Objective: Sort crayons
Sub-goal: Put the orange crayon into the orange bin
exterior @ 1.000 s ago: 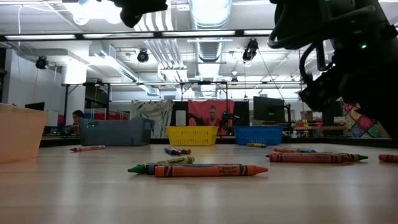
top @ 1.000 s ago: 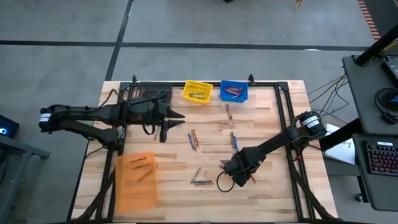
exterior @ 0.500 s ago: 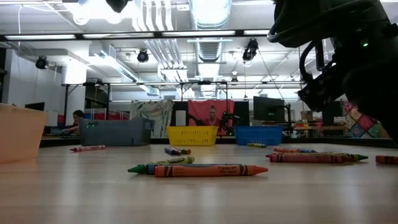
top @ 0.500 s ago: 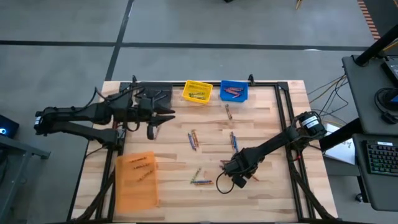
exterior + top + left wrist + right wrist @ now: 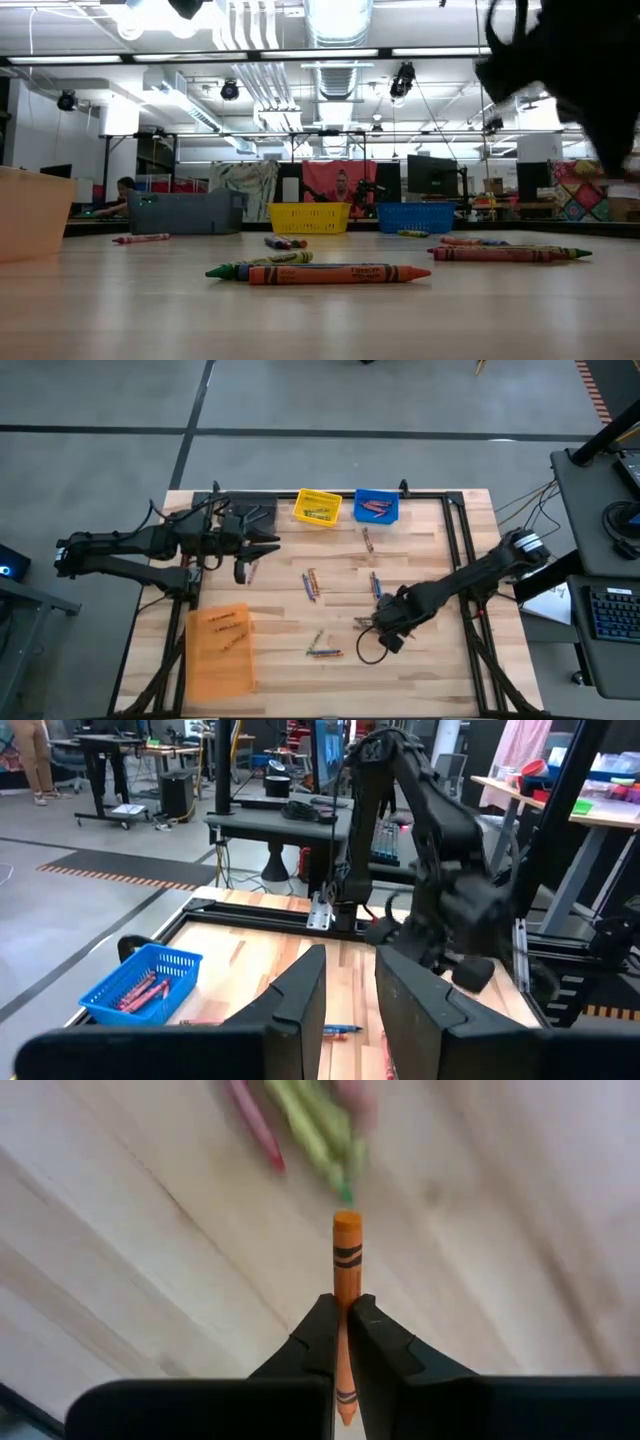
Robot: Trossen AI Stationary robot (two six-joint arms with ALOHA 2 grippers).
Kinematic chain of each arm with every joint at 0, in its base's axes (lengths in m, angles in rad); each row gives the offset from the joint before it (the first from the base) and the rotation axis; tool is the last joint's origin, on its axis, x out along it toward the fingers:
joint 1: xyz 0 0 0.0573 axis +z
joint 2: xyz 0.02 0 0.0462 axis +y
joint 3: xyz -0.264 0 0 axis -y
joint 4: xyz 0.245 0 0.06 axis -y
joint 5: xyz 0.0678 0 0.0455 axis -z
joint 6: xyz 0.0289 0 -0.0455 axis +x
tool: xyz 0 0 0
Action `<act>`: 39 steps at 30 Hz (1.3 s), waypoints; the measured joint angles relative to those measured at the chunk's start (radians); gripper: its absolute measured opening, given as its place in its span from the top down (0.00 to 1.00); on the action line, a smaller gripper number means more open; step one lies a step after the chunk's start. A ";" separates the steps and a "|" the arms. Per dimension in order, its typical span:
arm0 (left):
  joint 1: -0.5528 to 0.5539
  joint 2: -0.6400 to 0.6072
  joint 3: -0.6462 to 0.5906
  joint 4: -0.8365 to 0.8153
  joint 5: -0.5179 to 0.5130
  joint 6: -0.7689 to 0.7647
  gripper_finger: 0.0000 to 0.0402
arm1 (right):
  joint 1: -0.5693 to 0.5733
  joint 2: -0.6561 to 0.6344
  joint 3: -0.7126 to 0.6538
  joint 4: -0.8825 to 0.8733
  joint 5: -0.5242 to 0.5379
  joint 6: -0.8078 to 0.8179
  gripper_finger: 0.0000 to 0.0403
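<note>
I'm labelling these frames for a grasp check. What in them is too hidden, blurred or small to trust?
- High view: the crayon in the right claw is too small to see; only the right wrist view shows an orange crayon pinched.
- Low view: the right arm is a dark blur.
- Right wrist view: the crayons beyond are smeared.
- Left wrist view: the left claw shows nothing between its fingers.
</note>
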 joint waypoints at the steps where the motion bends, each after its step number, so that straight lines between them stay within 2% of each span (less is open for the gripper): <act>1: 0.000 0.000 0.000 0.002 0.000 0.000 0.82 | -0.004 -0.027 0.006 0.016 0.046 -0.007 0.97; 4: 0.000 -0.003 0.000 0.013 0.000 0.000 0.82 | -0.021 -0.101 0.011 0.103 0.169 -0.076 0.97; 9: 0.000 -0.018 0.000 0.021 0.000 -0.003 0.82 | -0.072 -0.142 0.006 0.386 0.290 -0.345 0.97; 16: 0.000 -0.044 0.000 0.020 0.000 -0.058 0.82 | -0.134 -0.074 0.006 0.870 0.293 -0.794 0.97; 22: 0.000 -0.060 0.000 0.020 0.000 -0.124 0.82 | -0.162 0.046 0.031 1.210 0.288 -1.090 0.97; 25: 0.000 -0.068 0.000 0.024 0.000 -0.149 0.82 | -0.175 0.116 0.062 1.331 0.268 -1.171 0.97; 30: 0.000 -0.086 0.000 0.040 0.000 -0.163 0.82 | -0.199 0.243 0.134 1.490 0.149 -1.221 0.97; 39: 0.000 -0.120 0.000 0.065 0.000 -0.271 0.82 | -0.201 0.491 0.326 1.667 0.058 -1.281 0.97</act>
